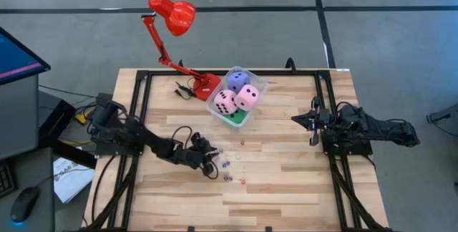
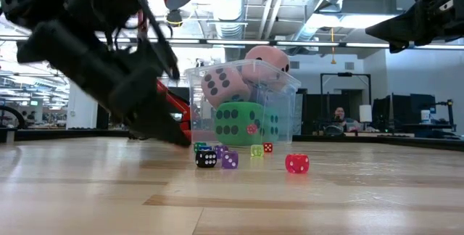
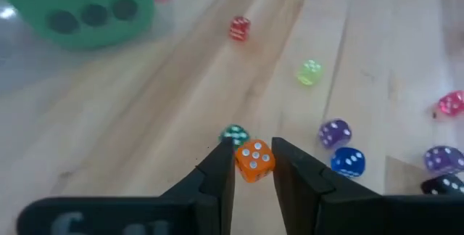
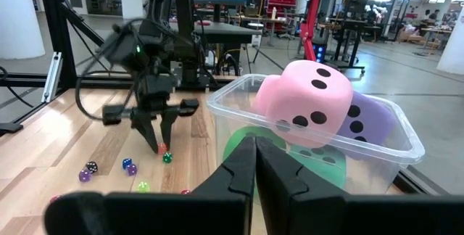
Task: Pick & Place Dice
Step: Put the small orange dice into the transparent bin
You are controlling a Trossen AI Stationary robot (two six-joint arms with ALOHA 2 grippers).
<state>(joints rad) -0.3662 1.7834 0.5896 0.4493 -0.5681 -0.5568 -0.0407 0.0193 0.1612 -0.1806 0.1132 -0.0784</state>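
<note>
Left gripper [image 3: 254, 164] pinches an orange die [image 3: 254, 159] at lower centre; small coloured dice [image 3: 335, 133] scatter right across the desk [image 3: 181, 97].

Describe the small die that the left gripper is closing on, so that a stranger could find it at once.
Start from the clear tub of big soft dice near the red lamp. On the bare wood in front of it lies a scatter of tiny dice, where the left gripper reaches down. Between its fingertips sits the orange die, the only orange one; its neighbours are green, purple and blue.

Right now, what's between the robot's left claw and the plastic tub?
Bare wood and scattered tiny dice lie between the left gripper, shut on an orange die, and the tub, in the high view.
</note>
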